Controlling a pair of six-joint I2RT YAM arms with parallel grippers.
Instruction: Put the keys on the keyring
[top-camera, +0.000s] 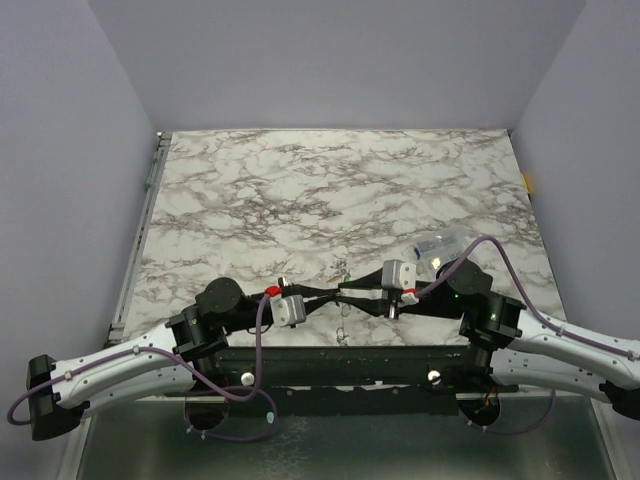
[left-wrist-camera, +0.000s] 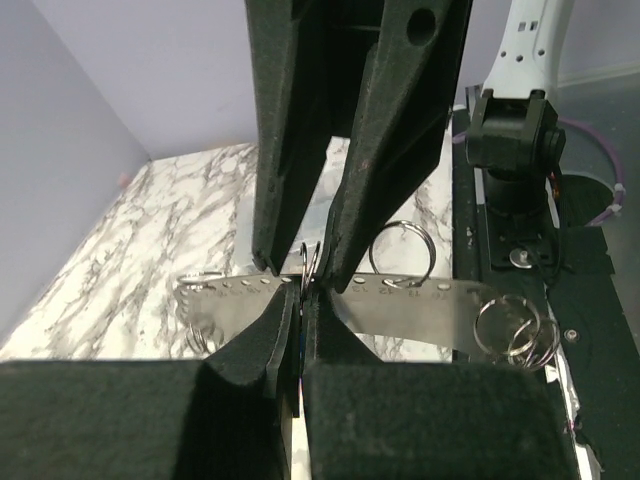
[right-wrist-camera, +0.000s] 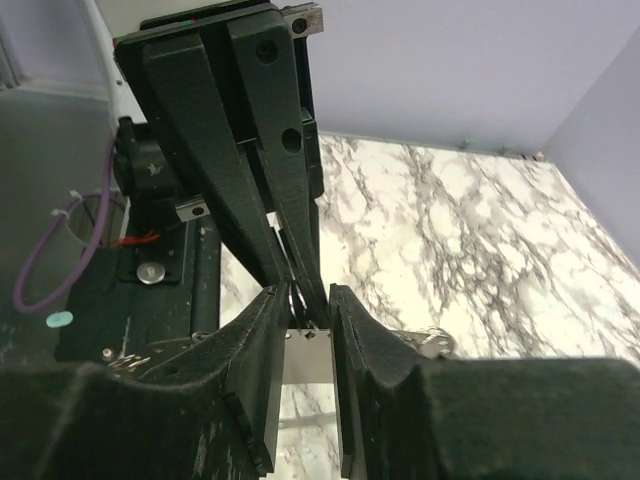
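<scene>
Both grippers meet tip to tip over the table's near edge. My left gripper (top-camera: 334, 293) (left-wrist-camera: 302, 292) is shut on the thin grey keyring (left-wrist-camera: 311, 262), which stands edge-on out of its tips. My right gripper (top-camera: 352, 292) (right-wrist-camera: 303, 293) faces it with its jaws a small gap apart on either side of the keyring (right-wrist-camera: 299, 297), not pressing it. A perforated metal strip (left-wrist-camera: 420, 300) with small rings in its holes lies just beyond the tips and also shows in the right wrist view (right-wrist-camera: 310, 360). The coloured keys are hidden.
A clear plastic box (top-camera: 440, 245) lies on the marble table (top-camera: 330, 190) to the right, behind the right arm. Something small hangs below the grippers (top-camera: 343, 322). Grey walls close in the table on three sides. The black arm mount (top-camera: 340, 362) runs along the near edge.
</scene>
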